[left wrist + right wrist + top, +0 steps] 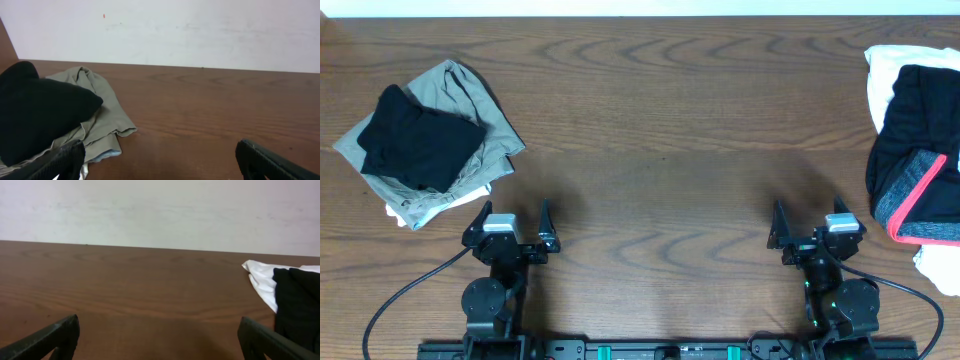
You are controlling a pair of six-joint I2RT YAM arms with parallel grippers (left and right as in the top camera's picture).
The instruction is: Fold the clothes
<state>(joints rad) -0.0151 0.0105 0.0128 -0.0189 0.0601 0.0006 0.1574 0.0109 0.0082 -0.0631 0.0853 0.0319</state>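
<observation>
The clothes lie bunched at the table's right edge: black fabric with a grey waistband edged coral-red, resting on a white garment. In the right wrist view the black fabric shows at far right, over the white cloth. My right gripper stands open near the front edge, left of the clothes and apart from them, with only bare wood between its fingers. My left gripper is open too, near the front left, holding nothing.
A plain black folded garment sits on a khaki garment at the left, just beyond my left gripper; the same pile, black over khaki, fills the left wrist view's left side. A pale wall bounds the far edge.
</observation>
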